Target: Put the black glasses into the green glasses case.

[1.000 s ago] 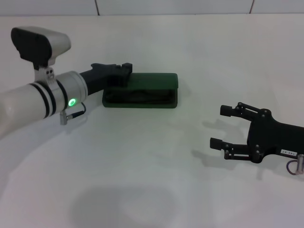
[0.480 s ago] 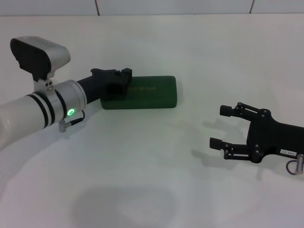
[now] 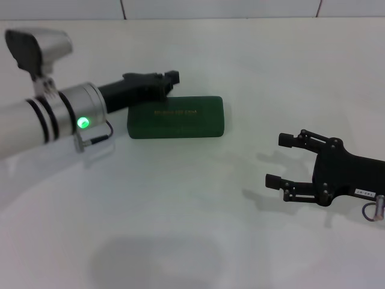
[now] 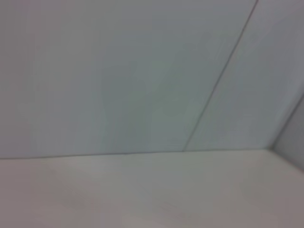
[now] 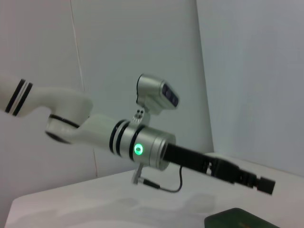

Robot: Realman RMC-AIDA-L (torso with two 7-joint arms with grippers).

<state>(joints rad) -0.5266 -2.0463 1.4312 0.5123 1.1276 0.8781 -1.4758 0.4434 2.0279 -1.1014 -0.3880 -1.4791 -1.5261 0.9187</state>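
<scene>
White bench [image 3: 198, 229] spread wide beneath both arms, bare but for one case. Left arm [image 3: 54, 114] reaching in over the bench's left side, a green status light glowing on its wrist, seen also from the right wrist view with the left gripper [image 5: 247, 179] held above the case's end.

Green glasses case [image 3: 175, 117] lying flat near the bench's middle-left, lid now fully down with the gold lettering facing up. A second ago open toward the camera with its dark interior showing; half a second ago nearly shut under the gripper. Black glasses nowhere in sight, so presumably shut inside, though unconfirmed from here. Task judged as good as finished, with only a withdrawal left.

Left gripper [image 3: 161, 83] now lifted off the lid and drawn back just behind the case's far-left corner, no longer touching it. Fingers narrow and holding nothing, as far as can be told from the head and right wrist views.

Right gripper [image 3: 287, 160] parked well apart on the bench's right side, unmoved over the last second, fingers spread wide and empty.
</scene>
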